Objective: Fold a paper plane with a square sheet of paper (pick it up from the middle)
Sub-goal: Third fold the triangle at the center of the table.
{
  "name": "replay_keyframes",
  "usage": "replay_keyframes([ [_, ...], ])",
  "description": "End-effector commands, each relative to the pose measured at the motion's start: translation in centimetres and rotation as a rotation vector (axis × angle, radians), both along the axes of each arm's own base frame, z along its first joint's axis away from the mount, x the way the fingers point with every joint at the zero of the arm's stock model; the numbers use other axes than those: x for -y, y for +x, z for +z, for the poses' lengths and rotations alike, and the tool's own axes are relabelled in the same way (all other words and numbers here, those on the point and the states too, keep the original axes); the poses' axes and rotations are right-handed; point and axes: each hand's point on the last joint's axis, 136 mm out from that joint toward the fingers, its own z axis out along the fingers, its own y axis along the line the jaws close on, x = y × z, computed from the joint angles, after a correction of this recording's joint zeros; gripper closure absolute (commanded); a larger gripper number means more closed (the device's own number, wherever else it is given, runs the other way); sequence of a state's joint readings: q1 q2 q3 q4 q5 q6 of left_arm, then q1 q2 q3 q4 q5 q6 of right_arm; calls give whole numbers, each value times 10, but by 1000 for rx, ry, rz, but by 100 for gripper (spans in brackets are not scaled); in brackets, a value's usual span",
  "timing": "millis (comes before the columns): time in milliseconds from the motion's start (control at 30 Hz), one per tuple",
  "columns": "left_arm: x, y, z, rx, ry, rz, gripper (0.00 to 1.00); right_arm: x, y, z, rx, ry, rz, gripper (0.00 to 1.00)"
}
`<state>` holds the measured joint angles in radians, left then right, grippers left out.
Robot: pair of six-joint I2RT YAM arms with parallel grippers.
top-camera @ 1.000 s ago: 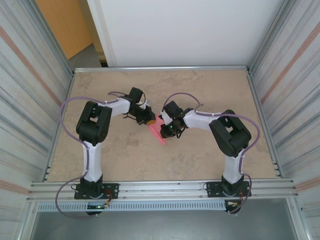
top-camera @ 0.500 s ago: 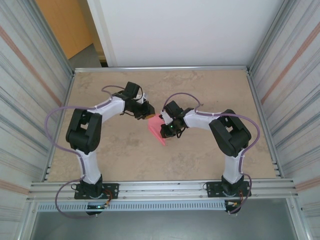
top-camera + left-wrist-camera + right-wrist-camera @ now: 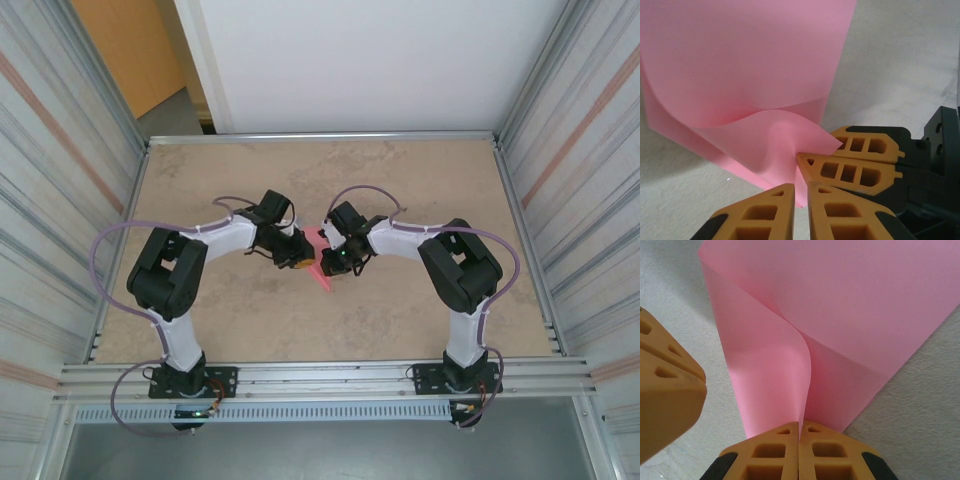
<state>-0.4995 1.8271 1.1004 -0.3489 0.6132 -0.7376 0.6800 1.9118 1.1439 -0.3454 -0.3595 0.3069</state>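
Station: tabletop, both arms meeting mid-table [image 3: 420, 180].

- The square sheet of paper [image 3: 740, 65] sat at the centre of the table between the two grippers. It was partly raised off the surface, with one portion curled over on itself in a soft roll.
- Right gripper [image 3: 799, 429]: fingers pressed flat together, pinching the sheet's edge where the curled layer came down to meet the lower one.
- Left gripper [image 3: 801, 192]: fingers nearly together, with a narrow slit between them. The sheet's lower edge showed beyond that slit, but the gripper was not holding the paper. It stood just beside the right gripper's tips.
- Paper condition: smooth and rounded at the bend. I could not make out any pressed crease along it. One straight line crossed the lower layer in the right wrist view; I could not tell whether it was a crease or a layer edge.

Progress, as I judged it: early.
- The sheet had been picked up and the first fold was being shaped.
- The fold had not yet been flattened.
- No pointed nose, centre crease or layered wings were visible.
- Nearly all the folding remained.
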Motion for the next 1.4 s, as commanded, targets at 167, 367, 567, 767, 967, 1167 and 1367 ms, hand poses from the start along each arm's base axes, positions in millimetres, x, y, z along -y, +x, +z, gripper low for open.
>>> replay_keyframes([
  [167, 11, 3, -7, -19, -29, 4, 88, 11, -7, -19, -58, -68, -5, 92],
  [367, 7, 4, -18, -36, 9, 24, 89, 10, -7, -18, -58, -68, -3, 92],
  [567, 1, 3, -26, -33, 42, 42, 89, 11, -6, -18, -52, -73, -6, 92],
  [767, -4, -1, -33, -44, 65, 55, 89, 11, -4, -17, -46, -71, -9, 90],
  [967, -7, -3, -37, -51, 80, 59, 89, 11, -5, -17, -50, -68, -10, 88],
  [1167, -9, -5, -40, -55, 88, 63, 89, 10, -5, -16, -53, -64, -12, 87],
  [1367, -12, -8, -47, -70, 103, 65, 89, 8, -3, -10, -43, -53, -25, 84],
])
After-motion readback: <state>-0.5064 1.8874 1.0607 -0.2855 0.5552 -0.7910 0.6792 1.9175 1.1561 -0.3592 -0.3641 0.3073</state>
